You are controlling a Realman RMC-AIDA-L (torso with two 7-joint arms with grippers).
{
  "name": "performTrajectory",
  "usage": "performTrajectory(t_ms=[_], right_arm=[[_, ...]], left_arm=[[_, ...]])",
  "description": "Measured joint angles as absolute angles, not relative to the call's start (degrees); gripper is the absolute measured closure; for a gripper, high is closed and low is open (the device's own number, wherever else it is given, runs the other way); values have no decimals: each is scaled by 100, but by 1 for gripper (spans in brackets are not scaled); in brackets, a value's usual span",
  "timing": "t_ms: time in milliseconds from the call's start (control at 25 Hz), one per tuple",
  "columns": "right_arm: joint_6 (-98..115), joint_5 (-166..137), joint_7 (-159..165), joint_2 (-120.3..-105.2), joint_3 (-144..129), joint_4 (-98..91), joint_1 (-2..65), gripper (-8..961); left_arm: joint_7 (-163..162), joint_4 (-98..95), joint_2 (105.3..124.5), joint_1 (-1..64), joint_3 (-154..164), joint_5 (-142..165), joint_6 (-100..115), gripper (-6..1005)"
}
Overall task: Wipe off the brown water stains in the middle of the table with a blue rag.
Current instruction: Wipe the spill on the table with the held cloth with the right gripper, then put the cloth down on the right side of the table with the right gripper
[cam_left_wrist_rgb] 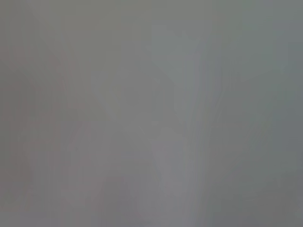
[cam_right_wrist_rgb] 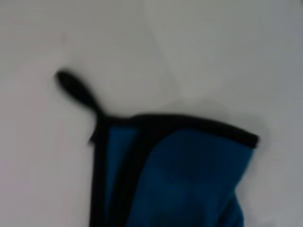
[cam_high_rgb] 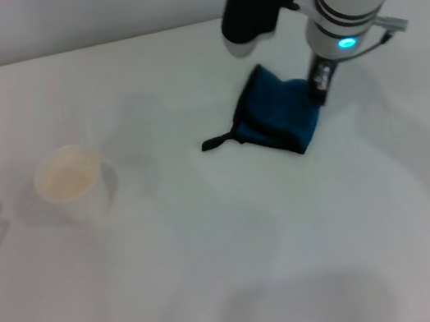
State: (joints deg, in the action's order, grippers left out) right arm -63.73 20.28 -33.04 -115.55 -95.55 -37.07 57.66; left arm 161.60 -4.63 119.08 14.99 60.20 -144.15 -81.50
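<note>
The blue rag (cam_high_rgb: 277, 112) lies bunched on the white table (cam_high_rgb: 219, 277) at the back right, its black loop tab (cam_high_rgb: 216, 142) pointing left. My right gripper (cam_high_rgb: 316, 86) comes down from above and is shut on the rag's right end, which is pulled up a little. The right wrist view shows the rag (cam_right_wrist_rgb: 189, 179) with its black edging and the tab (cam_right_wrist_rgb: 75, 87) on the table. No brown water stains show in any view. My left gripper is out of view; the left wrist view shows only a blurred grey surface.
A white paper cup (cam_high_rgb: 72, 176) stands upright on the left side of the table. The table's far edge (cam_high_rgb: 79, 51) runs along the back.
</note>
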Motion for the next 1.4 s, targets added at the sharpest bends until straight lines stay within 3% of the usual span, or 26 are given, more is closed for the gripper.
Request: performTrajectory(t_ms=[760, 1400], right_arm=[[-7490, 991, -3216, -11529, -8956, -4249, 5103, 906], [-7419, 966, -3273, -11573, -8852, -4384, 5022, 906]], left_arm=[[16154, -475, 11909, 1604, 6022, -14414, -8037, 122], [16155, -466, 11900, 1643, 6037, -14405, -7964, 122]])
